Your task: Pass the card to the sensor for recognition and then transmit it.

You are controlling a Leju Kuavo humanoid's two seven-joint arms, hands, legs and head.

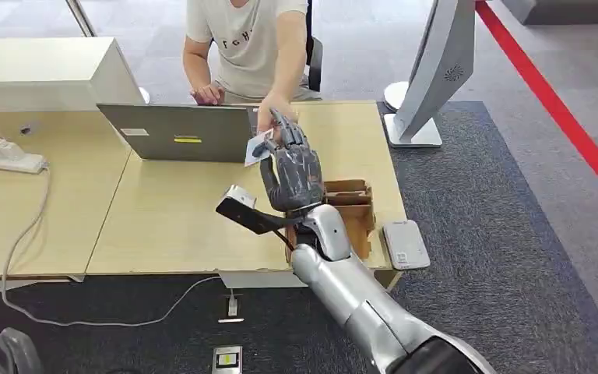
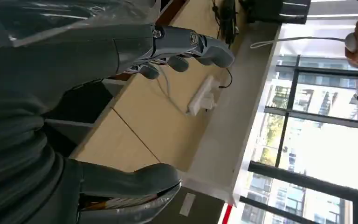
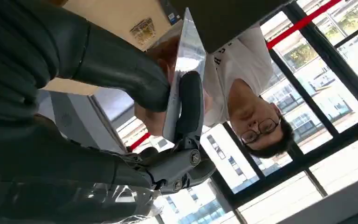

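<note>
My right hand (image 1: 292,167) is raised over the wooden table (image 1: 171,218), just in front of an open laptop (image 1: 179,132). It pinches a white card (image 1: 257,146) between thumb and finger. The right wrist view shows the card (image 3: 184,60) almost edge-on, with the thumb (image 3: 121,70) on one face and a finger (image 3: 191,107) on the other. A seated person's hand (image 1: 272,111) reaches past the laptop's right side to the card's far end and seems to touch it. A flat white sensor pad (image 1: 405,243) lies at the table's near right corner. My left hand (image 2: 98,60) holds nothing, its fingers (image 2: 186,46) loosely curled.
A brown cardboard holder (image 1: 354,206) stands under my right forearm. A white power strip (image 1: 4,156) with a trailing cable lies at the far left. A white kiosk on a stand (image 1: 428,70) rises right of the table. A red floor line (image 1: 561,109) runs at the right.
</note>
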